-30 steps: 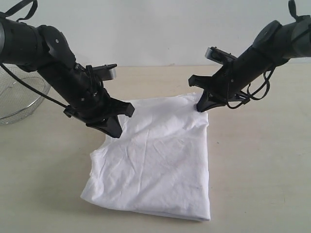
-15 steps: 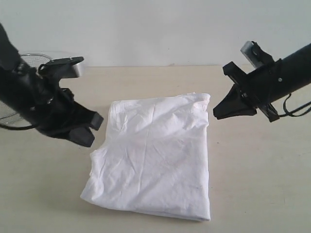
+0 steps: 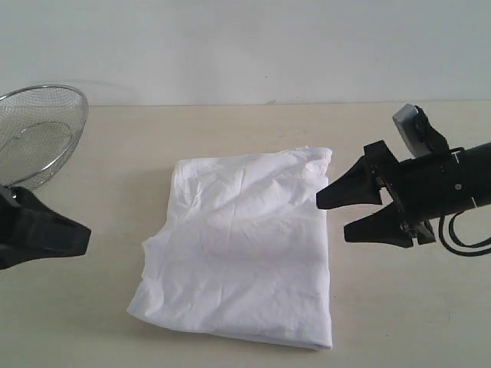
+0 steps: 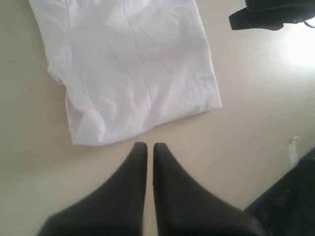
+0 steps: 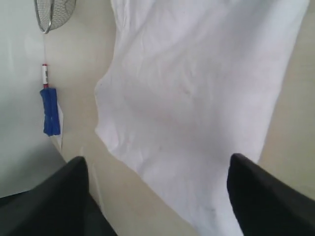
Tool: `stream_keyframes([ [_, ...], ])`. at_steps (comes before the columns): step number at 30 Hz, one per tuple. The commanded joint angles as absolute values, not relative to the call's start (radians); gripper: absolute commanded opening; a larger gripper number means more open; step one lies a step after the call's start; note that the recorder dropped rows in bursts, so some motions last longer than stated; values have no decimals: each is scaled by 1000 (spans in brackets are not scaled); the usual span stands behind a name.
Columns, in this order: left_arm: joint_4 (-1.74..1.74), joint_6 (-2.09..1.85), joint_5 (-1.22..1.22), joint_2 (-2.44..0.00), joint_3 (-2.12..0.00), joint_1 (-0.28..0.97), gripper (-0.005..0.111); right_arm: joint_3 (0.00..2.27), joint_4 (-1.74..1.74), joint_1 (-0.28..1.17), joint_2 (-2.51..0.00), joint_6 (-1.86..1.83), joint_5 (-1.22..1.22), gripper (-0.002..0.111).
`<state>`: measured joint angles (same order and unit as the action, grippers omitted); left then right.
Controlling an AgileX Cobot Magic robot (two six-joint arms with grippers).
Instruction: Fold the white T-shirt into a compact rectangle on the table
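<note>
The white T-shirt [image 3: 245, 245] lies folded into a rough, wrinkled rectangle on the middle of the table [image 3: 399, 322], plain side up. My left gripper [image 3: 80, 239] is low at the left edge of the exterior view, well clear of the shirt. In the left wrist view the left gripper [image 4: 150, 146] is shut and empty, pointing at the T-shirt [image 4: 128, 64]. My right gripper [image 3: 332, 221] hovers just off the shirt's right edge, open with nothing held. In the right wrist view the right gripper [image 5: 157, 160] spans the edge of the T-shirt [image 5: 197, 88].
A round wire-mesh basket [image 3: 38, 130] stands at the back left of the table and also shows as the basket [image 5: 54, 12] in the right wrist view. A blue object [image 5: 49, 110] lies beyond the table's edge. Bare tabletop surrounds the shirt.
Both arms have drawn back from the shirt's far corners, the left out to the left, the right out to the right. The right gripper has opened. The shirt lies still.
</note>
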<state>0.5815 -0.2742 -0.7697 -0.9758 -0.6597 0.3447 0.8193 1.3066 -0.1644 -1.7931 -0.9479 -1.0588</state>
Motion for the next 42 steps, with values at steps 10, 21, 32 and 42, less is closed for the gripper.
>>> stream_keyframes([
  [10,594,-262,-735,-903,-548,346,4,808,1202,-170,-1815,-909,-889,74],
  [21,594,-262,-721,-903,-547,346,4,808,1293,-165,-1921,-978,-899,74],
  [32,594,-262,-707,-903,-547,346,4,808,1412,-80,-1982,-1052,-851,74],
  [42,594,-262,-709,-903,-547,346,4,830,1507,-15,-2053,-1085,-804,74],
])
